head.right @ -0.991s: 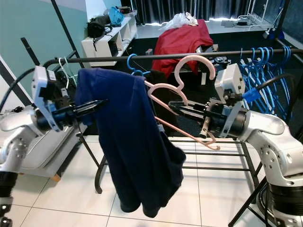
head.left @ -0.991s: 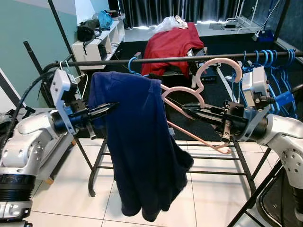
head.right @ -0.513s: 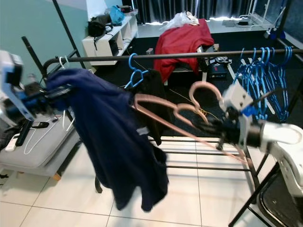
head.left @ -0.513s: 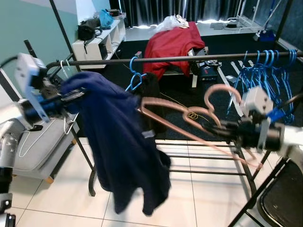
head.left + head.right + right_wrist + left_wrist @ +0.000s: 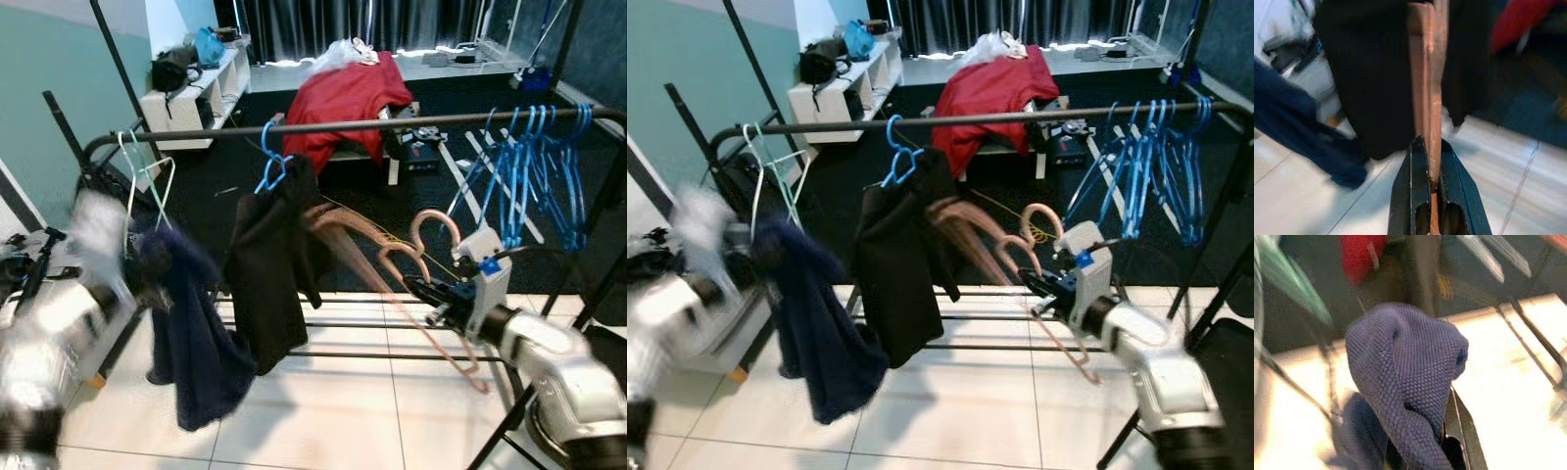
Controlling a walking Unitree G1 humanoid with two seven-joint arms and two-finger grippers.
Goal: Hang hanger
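A bare pink hanger (image 5: 392,257), blurred by motion, slants in front of the black rail (image 5: 392,121). My right gripper (image 5: 423,288) is shut on it near its hook, and the right wrist view shows the pink hanger bar (image 5: 1429,88) pinched between both black fingers (image 5: 1418,186). A navy garment (image 5: 191,343) hangs low at the left, from my blurred left gripper (image 5: 137,272). In the left wrist view the navy garment (image 5: 1405,377) drapes over the gripper and hides most of it.
A black garment (image 5: 274,264) hangs on a blue hanger (image 5: 271,162) on the rail. Several empty blue hangers (image 5: 529,166) crowd the rail's right end, and pale green ones (image 5: 147,181) its left. A red cloth (image 5: 348,93) lies behind. The rack's lower bars (image 5: 382,323) cross the tiled floor.
The navy garment has come off the pink hanger and swung down to the left with my left arm. My right gripper has lowered the bare hanger. The camera has shifted too.
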